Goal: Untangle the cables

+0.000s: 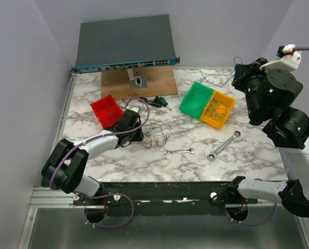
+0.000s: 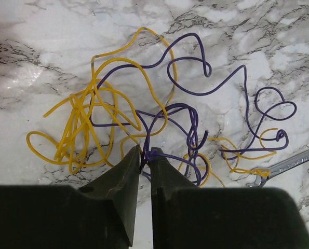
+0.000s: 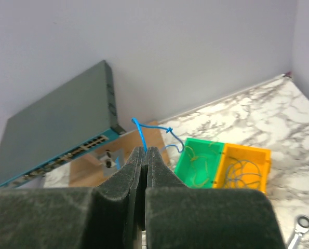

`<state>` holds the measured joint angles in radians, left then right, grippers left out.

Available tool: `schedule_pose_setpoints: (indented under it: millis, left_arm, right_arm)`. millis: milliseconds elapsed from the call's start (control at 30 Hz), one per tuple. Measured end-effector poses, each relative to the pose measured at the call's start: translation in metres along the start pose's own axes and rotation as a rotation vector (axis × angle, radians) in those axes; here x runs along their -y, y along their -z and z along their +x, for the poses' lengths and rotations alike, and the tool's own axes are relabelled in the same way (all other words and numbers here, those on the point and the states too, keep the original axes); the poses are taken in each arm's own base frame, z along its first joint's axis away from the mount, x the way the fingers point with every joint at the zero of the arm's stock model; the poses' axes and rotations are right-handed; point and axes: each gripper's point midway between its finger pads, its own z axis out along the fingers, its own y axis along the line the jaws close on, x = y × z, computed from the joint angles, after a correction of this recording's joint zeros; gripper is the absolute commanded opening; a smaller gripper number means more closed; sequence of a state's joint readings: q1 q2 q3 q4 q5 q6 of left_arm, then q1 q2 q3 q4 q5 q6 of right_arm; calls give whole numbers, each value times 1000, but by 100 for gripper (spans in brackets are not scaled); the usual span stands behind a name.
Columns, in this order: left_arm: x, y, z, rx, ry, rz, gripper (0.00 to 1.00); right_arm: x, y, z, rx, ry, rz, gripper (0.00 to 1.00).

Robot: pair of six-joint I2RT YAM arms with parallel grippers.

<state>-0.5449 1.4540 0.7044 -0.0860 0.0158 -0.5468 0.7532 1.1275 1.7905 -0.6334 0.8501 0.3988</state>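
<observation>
Tabletop (image 1: pixel 144 162): showed a smooth, glossy marble-look finish, white veined with grey.
Cables (image 2: pixel 167 107): were thin, smooth plastic-sheathed strands, yellow and purple, with a slight sheen.
2 wrenches (image 1: pixel 179 151) (image 1: pixel 224 144): were bright bare metal.
3 bins, red (image 1: pixel 95 107), green (image 1: pixel 188 110) and orange (image 1: pixel 211 123): were glossy moulded plastic.
Board (image 1: pixel 159 80): was matt wood.
Network switch (image 1: pixel 123 41): had a matt grey casing.
Left gripper (image 2: pixel 145 154) fingers (image 2: pixel 118 187): were matt black.
</observation>
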Motion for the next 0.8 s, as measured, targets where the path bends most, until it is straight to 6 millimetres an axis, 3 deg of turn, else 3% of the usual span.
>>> schedule_pose_setpoints:
  millis: [100,300,467,800]
  left_arm:
    - [2,6,-2,28,1,16,0]
    - [9,29,-13,140,0,83,0]
    - [12,33,-19,176,-1,103,0]
    - [16,37,-22,194,-7,127,0]
  right_arm:
    - [10,-3,11,-10,48,54,1]
    - [32,-13,49,-60,190,169,1]
    - [55,-27,94,-132,314,258,1]
    - [123,-67,121,-208,355,423,1]
